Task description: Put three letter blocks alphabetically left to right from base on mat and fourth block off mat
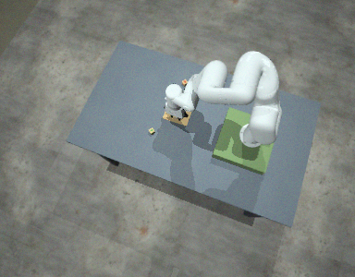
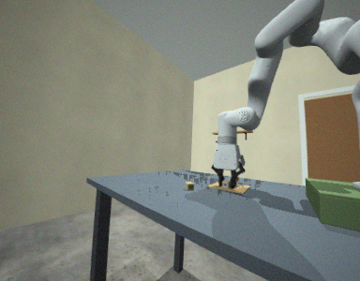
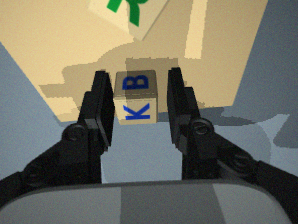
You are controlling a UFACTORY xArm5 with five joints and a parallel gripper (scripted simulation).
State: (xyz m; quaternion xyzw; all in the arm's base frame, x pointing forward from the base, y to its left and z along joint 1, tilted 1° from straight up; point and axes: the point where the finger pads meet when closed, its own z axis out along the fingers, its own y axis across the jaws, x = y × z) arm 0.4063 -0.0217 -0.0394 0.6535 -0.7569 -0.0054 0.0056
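The block [image 3: 136, 97], K on top and B on one side, sits on the mat [image 3: 60, 45] at 12 o'clock from the gripper [image 3: 138, 107], squarely between the fingers. These stand just apart from its sides, gripping nothing yet.

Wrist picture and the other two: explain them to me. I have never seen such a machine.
A white robot arm stands on a green plinth on a grey table. One picture looks down from above, one from the side, and one from a camera at the arm's wrist. In the wrist picture the black gripper straddles a block with K on top, on the tan mat. A small gap shows, so nothing is gripped. A block marked R lies beyond. Another small block lies off the mat.
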